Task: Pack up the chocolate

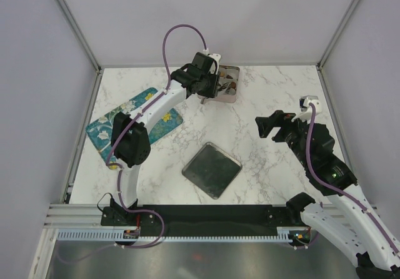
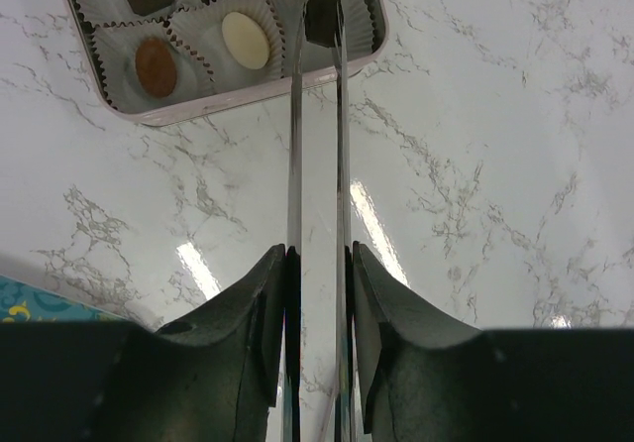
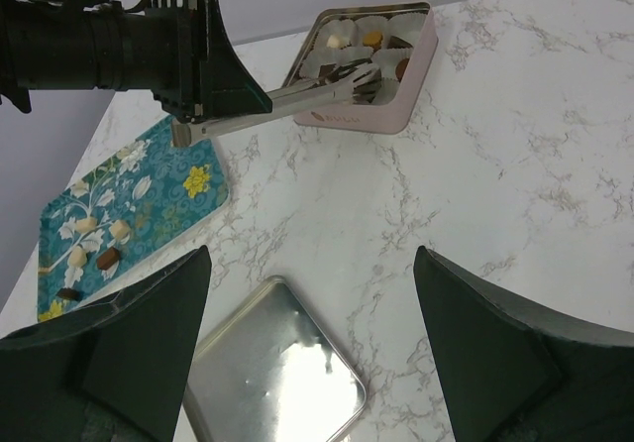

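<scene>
Left tool (image 2: 319, 16) blades sit in a corner cup of tin (image 1: 232, 74). Left arm (image 1: 159, 107) slants over surface (image 1: 281, 85) from its near-left base to the tin, blocking the tin's left and near-left side. Tin's right side and near-right corner free. Tray (image 1: 103, 129) far left, partly under that arm. Lid (image 1: 211, 169) flat mid-surface, low obstacle. Right tool (image 1: 267, 127), jaws wide, hovers right of centre, well apart from tin; bare marble between them, passable.
</scene>
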Available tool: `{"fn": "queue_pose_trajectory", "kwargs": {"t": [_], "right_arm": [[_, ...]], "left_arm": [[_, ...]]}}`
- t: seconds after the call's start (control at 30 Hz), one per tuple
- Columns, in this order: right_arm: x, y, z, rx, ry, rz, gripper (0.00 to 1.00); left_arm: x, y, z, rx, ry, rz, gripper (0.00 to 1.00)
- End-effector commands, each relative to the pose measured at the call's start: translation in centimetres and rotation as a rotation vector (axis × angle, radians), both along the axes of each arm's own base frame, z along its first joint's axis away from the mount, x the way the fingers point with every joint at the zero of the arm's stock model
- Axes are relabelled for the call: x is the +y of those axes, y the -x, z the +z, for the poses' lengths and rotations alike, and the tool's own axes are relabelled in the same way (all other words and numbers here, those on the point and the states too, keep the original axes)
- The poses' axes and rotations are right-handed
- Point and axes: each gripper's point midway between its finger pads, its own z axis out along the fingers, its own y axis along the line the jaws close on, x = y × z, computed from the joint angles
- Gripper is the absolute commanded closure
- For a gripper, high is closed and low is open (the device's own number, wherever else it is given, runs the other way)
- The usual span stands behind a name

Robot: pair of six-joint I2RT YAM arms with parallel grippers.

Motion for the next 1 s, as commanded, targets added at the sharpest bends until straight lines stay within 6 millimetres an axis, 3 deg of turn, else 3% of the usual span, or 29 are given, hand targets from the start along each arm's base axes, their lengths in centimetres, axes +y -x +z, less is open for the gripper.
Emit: {"fn": "queue_pose_trajectory", "kwargs": {"t": [0.0, 0.47, 0.6, 0.77, 0.97], "right_arm": [[-0.2, -0.1, -0.3, -0.002, 0.016, -0.009, 0.08], [-0.1, -0.2, -0.5, 0.003, 0.017, -0.011, 0.08], [-0.1, -0.3, -0.6, 0.009, 0.02, -0.009, 0.07], [0.0, -0.2, -0.1, -0.001, 0.008, -0.006, 0.08], [0.2, 0.1, -0.2, 0.008, -0.006, 0.005, 0.08]], "left_arm": [[-0.5, -1.3, 1.4, -0.078, 0.008, -0.019, 0.62], [-0.4, -1.3, 1.9, -0.087, 0.01, -0.018, 0.58], [-0.2, -0.9, 3.7, -0.112, 0.031, -0.017, 0.58], [0.4, 0.4, 8.8, -0.185, 0.092, -0.009, 0.59], [2.6, 2.3, 12.8, -0.25, 0.126, 0.057, 0.59]]}}
